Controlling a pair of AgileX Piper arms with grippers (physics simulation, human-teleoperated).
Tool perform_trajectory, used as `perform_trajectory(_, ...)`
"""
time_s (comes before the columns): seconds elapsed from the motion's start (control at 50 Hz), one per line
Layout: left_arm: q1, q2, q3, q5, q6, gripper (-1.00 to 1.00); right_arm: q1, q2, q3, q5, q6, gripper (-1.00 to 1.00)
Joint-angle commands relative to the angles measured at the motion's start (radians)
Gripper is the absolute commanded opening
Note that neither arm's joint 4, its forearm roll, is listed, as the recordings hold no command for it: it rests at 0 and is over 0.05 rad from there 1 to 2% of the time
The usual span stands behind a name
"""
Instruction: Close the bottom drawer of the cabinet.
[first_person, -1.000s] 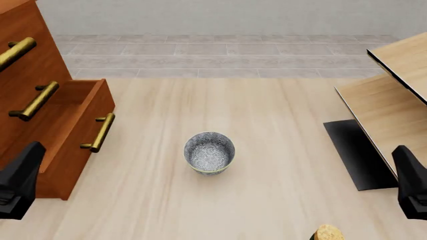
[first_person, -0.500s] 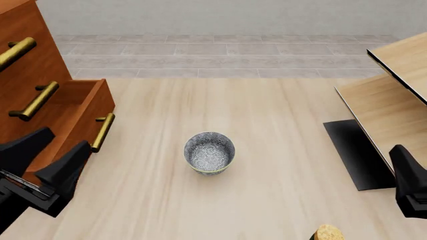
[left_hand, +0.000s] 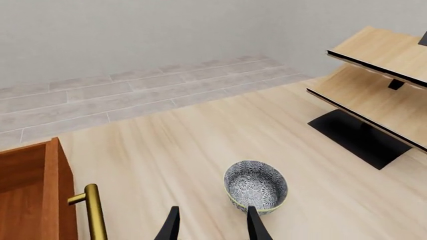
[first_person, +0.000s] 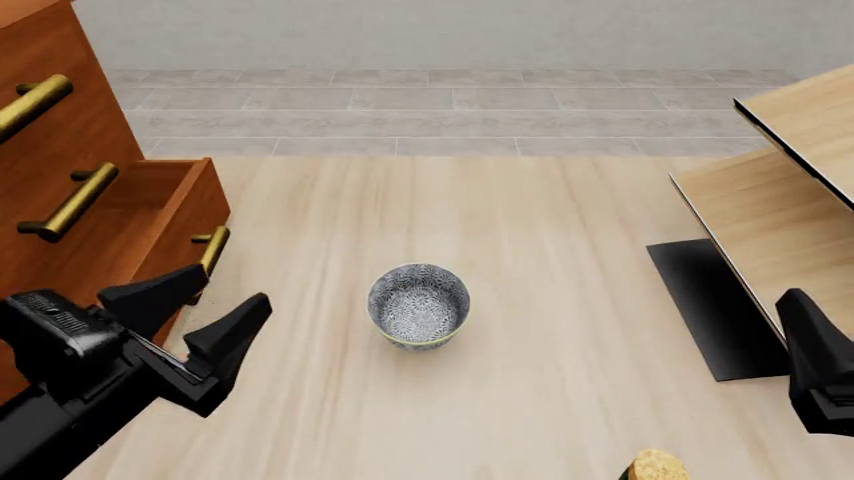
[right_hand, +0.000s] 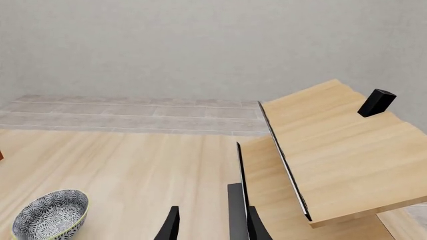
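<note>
My left gripper (first_person: 190, 307) jaws spread, nothing between, hovering near table's left edge just beside bottom drawer (first_person: 150, 255). Drawer stands open, jutting from cabinet (first_person: 54, 150) at far-left corner (brass handle (first_person: 206, 264) facing mid-table). Patterned bowl (first_person: 419, 305) mid-table. My right gripper (right_hand: 209, 225) jaws parted, near right edge.

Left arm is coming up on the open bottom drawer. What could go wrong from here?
The open left gripper sits beside the brass handle; a finger could snag behind the bar instead of pushing the bottom drawer shut. Swinging wide might also knock the patterned bowl, which stands close on the table.
</note>
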Motion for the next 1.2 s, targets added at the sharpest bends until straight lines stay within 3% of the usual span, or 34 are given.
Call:
perform_trajectory(0.02, -0.004, 0.297, 0.001, -0.23, -0.019, 1.0, 0.002, 0.004, 0.0, -0.003, -0.002, 1.0)
perform_trajectory(0.24, 0.033, 0.495, -0.012, -0.372, -0.039, 1.0, 0.004, 0.003, 0.0, -0.002, -0.002, 1.0)
perform_trajectory(0.62, 0.144, 0.655, -0.099, -0.373, -0.056, 1.0, 0.005, 0.01, 0.001, -0.007, -0.003, 1.0)
perform_trajectory(1.2, 0.283, 0.812, -0.177, -0.373, -0.015, 1.0, 0.005, 0.02, 0.0, -0.014, 0.0, 1.0)
